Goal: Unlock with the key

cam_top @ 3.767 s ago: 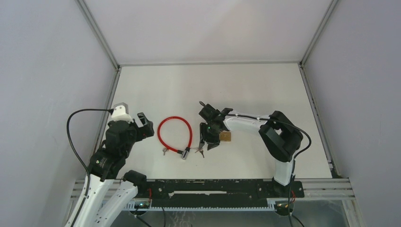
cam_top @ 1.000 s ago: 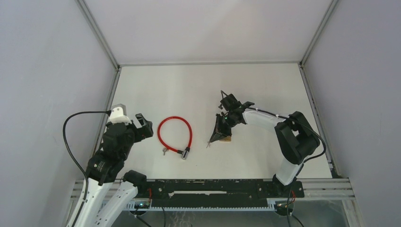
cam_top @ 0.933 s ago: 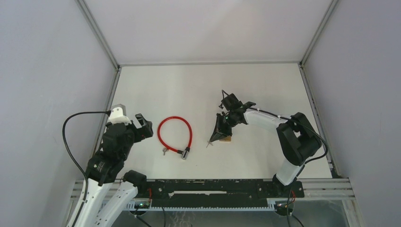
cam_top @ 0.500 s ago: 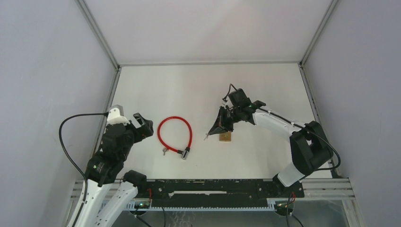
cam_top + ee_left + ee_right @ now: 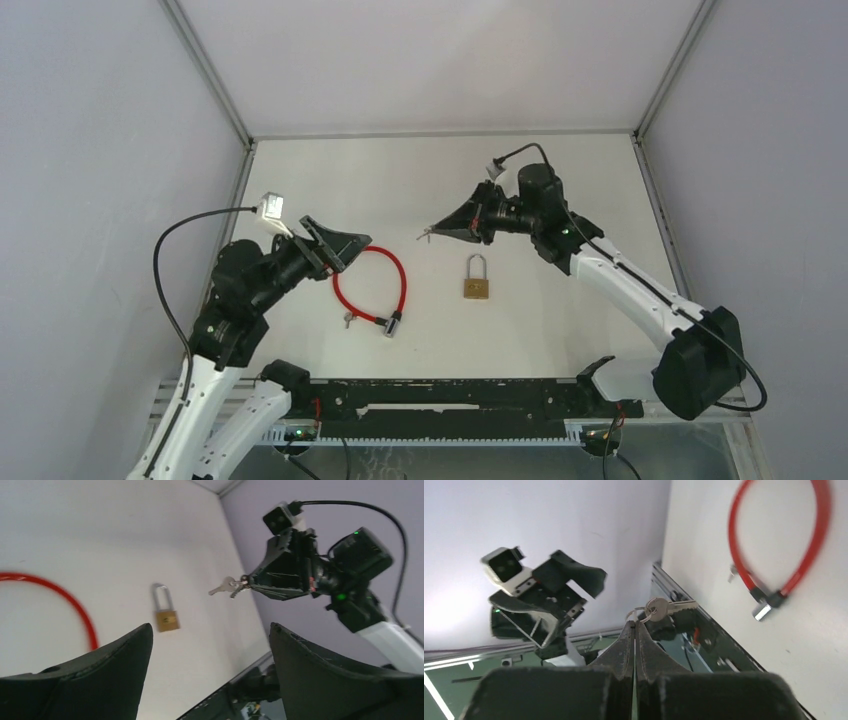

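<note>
A brass padlock (image 5: 476, 283) lies flat on the white table (image 5: 560, 190), shackle pointing away from the arms; the left wrist view has the padlock (image 5: 165, 617) too. My right gripper (image 5: 440, 230) hangs in the air behind and left of the padlock, shut on a ring from which a silver key (image 5: 427, 237) sticks out to the left. In the right wrist view the key (image 5: 669, 607) hangs just past the pinched right gripper (image 5: 634, 622). My left gripper (image 5: 345, 245) is open and empty, raised over the red cable and facing the key (image 5: 227, 586).
A red cable lock (image 5: 370, 285) with a metal end and its own small key lies in a loop left of the padlock. Grey walls enclose the table on three sides. A black rail (image 5: 450, 395) runs along the near edge.
My right arm has risen from the padlock and swung back with the key, leaving the padlock on the table. My left arm has lifted and turned toward the middle.
</note>
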